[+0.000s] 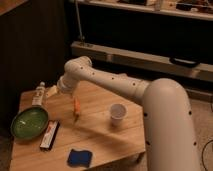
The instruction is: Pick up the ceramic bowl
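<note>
The ceramic bowl is wide, shallow and green, and sits at the left edge of the wooden table. My gripper hangs from the white arm over the back left of the table, pointing down. It is to the right of the bowl and apart from it. It holds nothing that I can see.
A small white cup stands right of the gripper. A dark flat bar lies just right of the bowl. A blue sponge lies near the front edge. A bottle lies at the back left. Dark shelving is behind.
</note>
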Controlling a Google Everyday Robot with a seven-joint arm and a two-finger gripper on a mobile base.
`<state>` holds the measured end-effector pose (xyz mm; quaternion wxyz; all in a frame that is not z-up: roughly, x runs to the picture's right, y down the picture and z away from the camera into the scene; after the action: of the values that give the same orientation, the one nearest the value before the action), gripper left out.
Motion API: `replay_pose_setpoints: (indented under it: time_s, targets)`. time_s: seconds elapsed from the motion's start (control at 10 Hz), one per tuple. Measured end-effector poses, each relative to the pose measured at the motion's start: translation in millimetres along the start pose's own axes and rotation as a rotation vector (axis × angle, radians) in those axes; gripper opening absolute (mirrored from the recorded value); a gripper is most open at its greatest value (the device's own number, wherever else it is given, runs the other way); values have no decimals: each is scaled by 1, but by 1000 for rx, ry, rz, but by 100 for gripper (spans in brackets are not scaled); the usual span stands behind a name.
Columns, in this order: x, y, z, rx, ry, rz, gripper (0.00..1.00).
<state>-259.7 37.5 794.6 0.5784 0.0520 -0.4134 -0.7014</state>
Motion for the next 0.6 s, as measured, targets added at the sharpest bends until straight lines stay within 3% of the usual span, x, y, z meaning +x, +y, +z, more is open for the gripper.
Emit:
replay_pose_setpoints:
  time_s: [0.4, 0.6]
  targets:
    - [-4, 4, 40, -59, -43, -18, 80]
    - [-4, 4, 54, -58, -68, -30, 80]
